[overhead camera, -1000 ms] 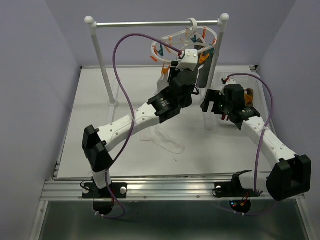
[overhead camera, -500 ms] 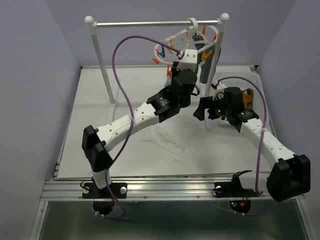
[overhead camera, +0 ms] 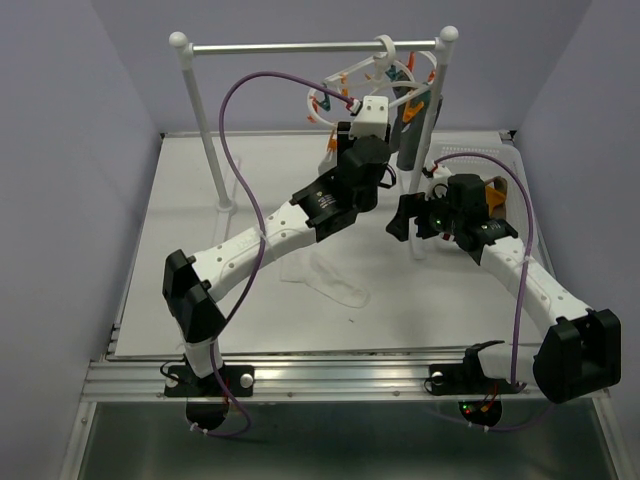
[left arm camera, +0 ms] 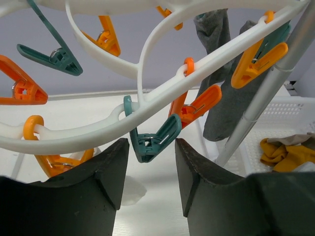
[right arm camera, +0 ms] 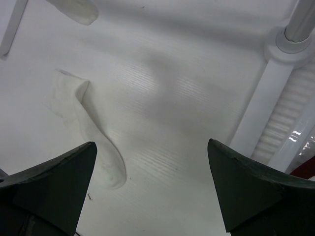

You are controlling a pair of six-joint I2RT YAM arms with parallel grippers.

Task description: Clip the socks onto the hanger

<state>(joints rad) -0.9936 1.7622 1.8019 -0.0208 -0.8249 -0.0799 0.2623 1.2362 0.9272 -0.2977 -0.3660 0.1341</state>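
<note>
The white hanger [overhead camera: 375, 85] hangs from the rail, its ring [left arm camera: 206, 61] carrying orange and teal clips. My left gripper [overhead camera: 352, 100] is raised up to it. The left jaws [left arm camera: 151, 142] stand apart, with a teal clip [left arm camera: 150, 140] dangling at their tips and touched by neither finger. A grey sock [left arm camera: 221, 73] hangs from the hanger on the right [overhead camera: 410, 140]. A white sock [overhead camera: 325, 280] lies flat on the table. My right gripper [overhead camera: 402, 218] hovers wide open and empty [right arm camera: 151, 143], with the white sock [right arm camera: 86, 118] to the left of its fingers.
The metal rail stand [overhead camera: 310, 46] spans the back; its right post [right arm camera: 261, 113] rises close to my right gripper. A white perforated basket [overhead camera: 500, 165] at the right holds a mustard sock [left arm camera: 285, 152]. An orange clip [left arm camera: 197, 105] hangs just beyond the teal one.
My left gripper turned a little at the hanger and its jaws widened; the hanger swung with it. The right arm moved slightly left, then stayed still.
</note>
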